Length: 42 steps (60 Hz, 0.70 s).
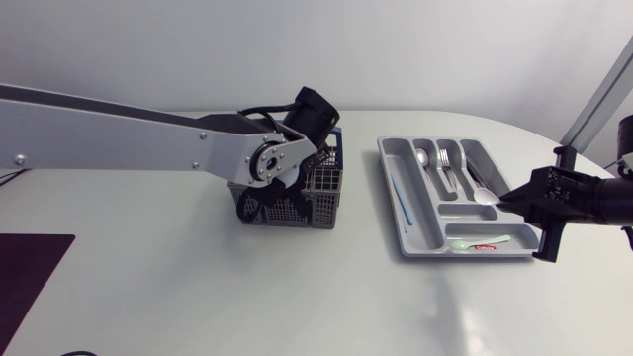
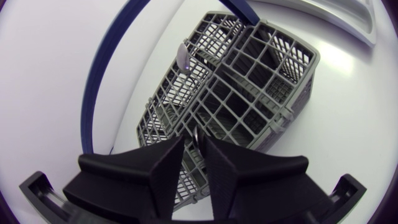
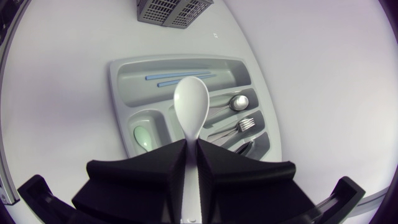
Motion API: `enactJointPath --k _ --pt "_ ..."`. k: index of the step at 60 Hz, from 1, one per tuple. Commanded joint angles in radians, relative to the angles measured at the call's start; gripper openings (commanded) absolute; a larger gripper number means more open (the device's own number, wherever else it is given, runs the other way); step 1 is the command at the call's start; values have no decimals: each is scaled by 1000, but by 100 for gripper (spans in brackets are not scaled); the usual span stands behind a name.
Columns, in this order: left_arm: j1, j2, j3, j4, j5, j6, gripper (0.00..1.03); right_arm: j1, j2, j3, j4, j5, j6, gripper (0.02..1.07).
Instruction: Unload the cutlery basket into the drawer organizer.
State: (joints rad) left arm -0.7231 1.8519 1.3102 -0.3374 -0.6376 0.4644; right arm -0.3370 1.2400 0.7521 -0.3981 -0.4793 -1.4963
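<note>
- Cutlery basket, a grey mesh box with a blue carry handle, stands near the middle of the worktop, closer to its far edge than its near one.
- One rounded metal tip sticks up from a compartment of the basket.
- Left end effector hangs right over the basket, its arm coming across from the worktop's left edge. Its fingers stand narrow, parted a little around the tip of a metal handle that rises from a compartment.
- Drawer organizer, a pale grey tray, lies toward the worktop's right edge, well apart from the basket.
- Its long compartment nearest the basket holds thin blue sticks.
- The next compartments hold a metal spoon and a fork.
- The crosswise compartment at the organizer's near end holds a pale green piece.
- Right end effector is at the organizer's right rim, clamped on the stem of a white spoon, whose bowl points out over the compartments.
- A dark mat covers the worktop's near left corner.
</note>
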Motion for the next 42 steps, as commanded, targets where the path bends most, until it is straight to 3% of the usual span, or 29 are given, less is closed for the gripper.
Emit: enactJointPath --k 1,15,28,42 --pt "10 35 35 9 -11 -20 12 -22 49 49 -30 -10 -87 8" --pt "-4 15 27 9 -10 -17 3 -77 153 110 -61 -2 -213 8" --pt "-10 -17 24 9 -10 -20 3 -69 228 101 -64 51 -289 8" --pt "-15 -60 12 9 -10 -17 3 -20 335 67 24 110 -297 8"
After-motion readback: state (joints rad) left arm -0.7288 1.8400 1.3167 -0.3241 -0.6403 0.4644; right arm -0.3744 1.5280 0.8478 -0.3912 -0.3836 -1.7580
